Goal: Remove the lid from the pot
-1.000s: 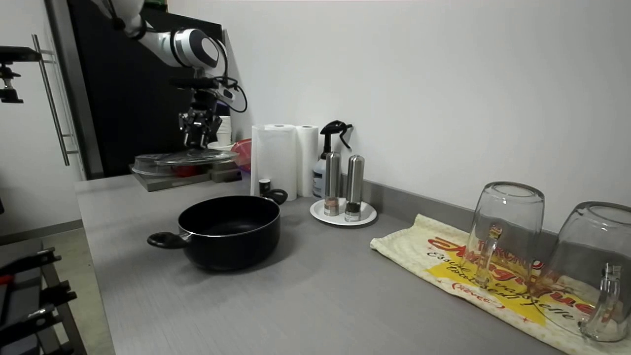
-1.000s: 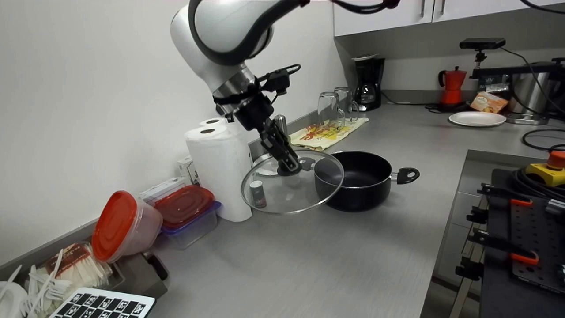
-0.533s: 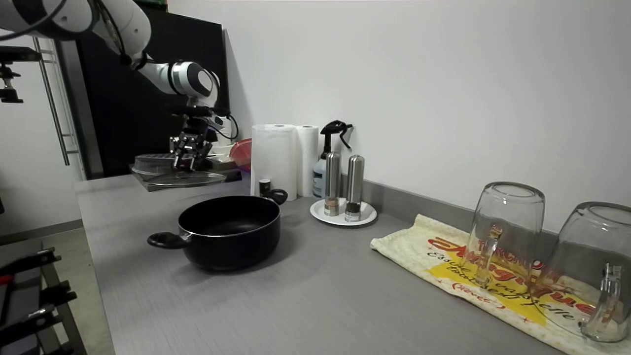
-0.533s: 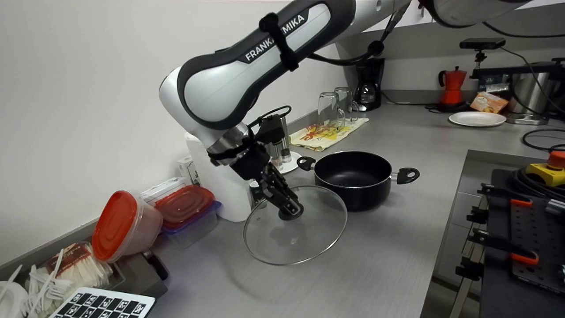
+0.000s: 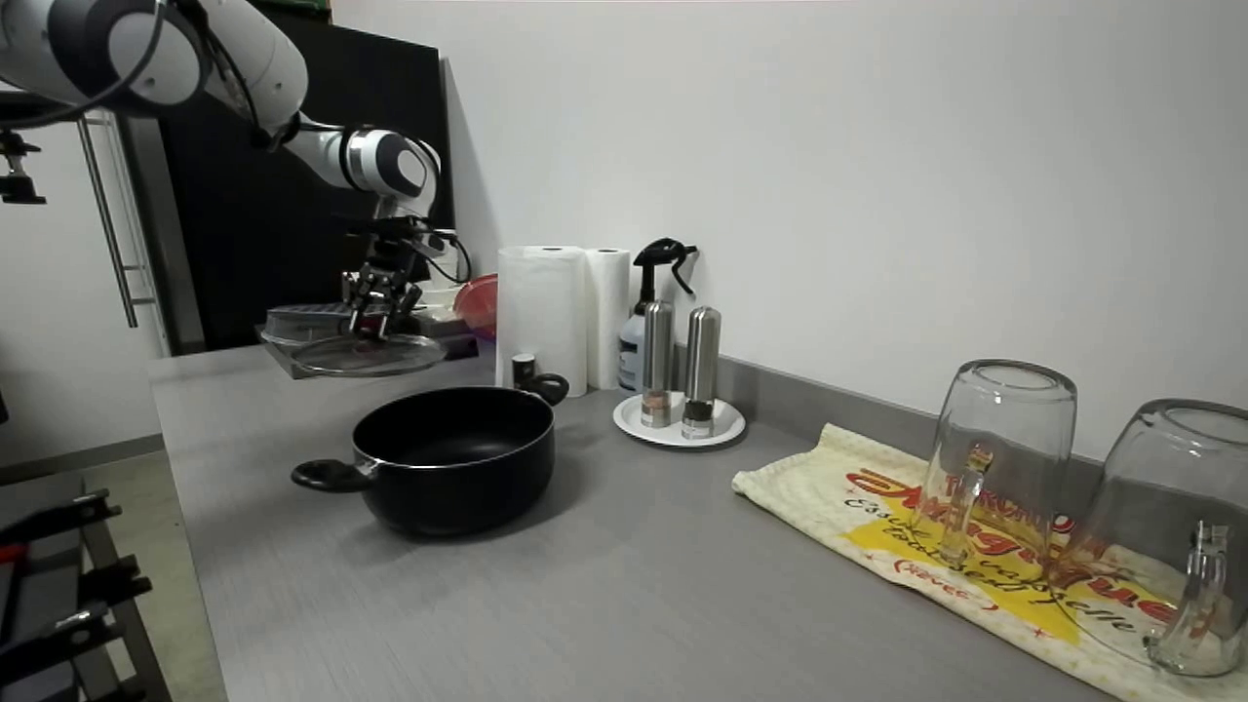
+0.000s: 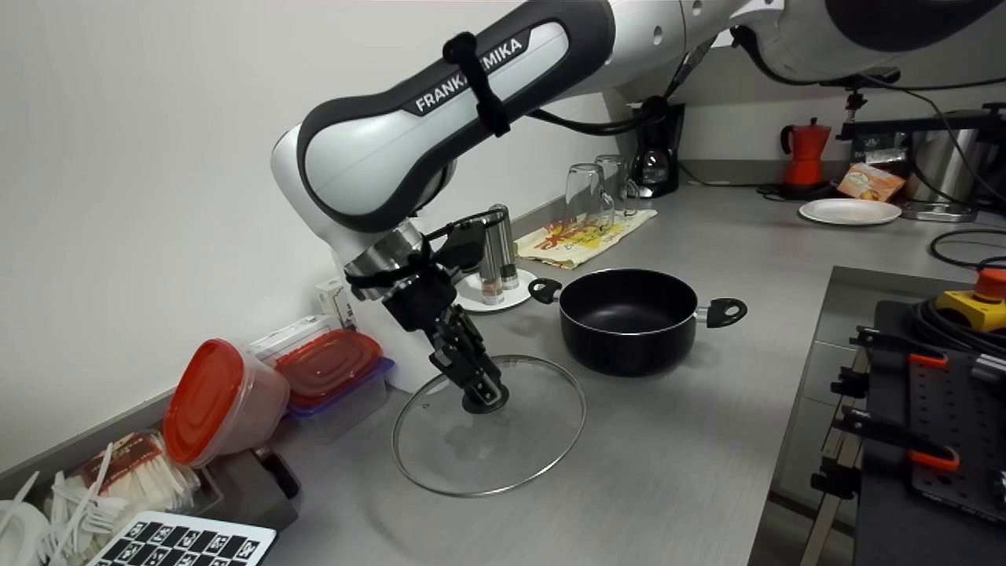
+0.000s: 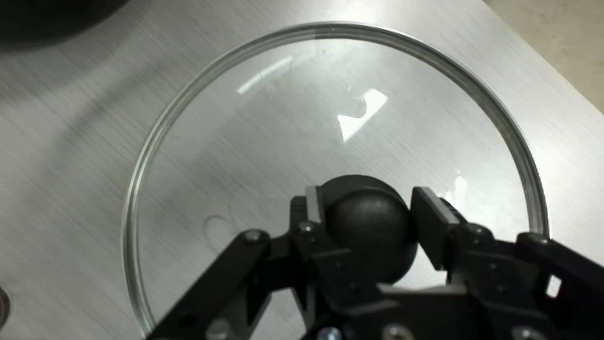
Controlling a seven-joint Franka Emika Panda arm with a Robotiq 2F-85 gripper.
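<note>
The lid [image 6: 519, 448] is clear glass with a metal rim and a black knob [image 7: 373, 231]. It also shows in an exterior view [image 5: 331, 359]. My gripper [image 7: 365, 208] has its fingers on both sides of the knob, shut on it. In both exterior views the gripper [image 6: 486, 393] [image 5: 370, 327] points down at the lid's centre. The lid hangs slightly tilted above the counter, beside the pot, with a faint shadow below it. The black pot [image 5: 458, 492] [image 6: 629, 346] stands uncovered on the counter, and its edge shows in the wrist view [image 7: 47, 19].
Paper towel rolls [image 5: 541, 312] stand by the wall. Red-lidded containers [image 6: 330, 369] and a cutlery box [image 6: 149, 472] line the wall side. A plate with two mills [image 5: 721, 429] and a towel with glass mugs [image 5: 848, 487] lie beyond the pot. The counter's edge [image 6: 786, 440] is opposite.
My gripper has carried the lid lower toward the counter and farther from the pot, toward the container end. It stays held by the knob. The pot has not moved.
</note>
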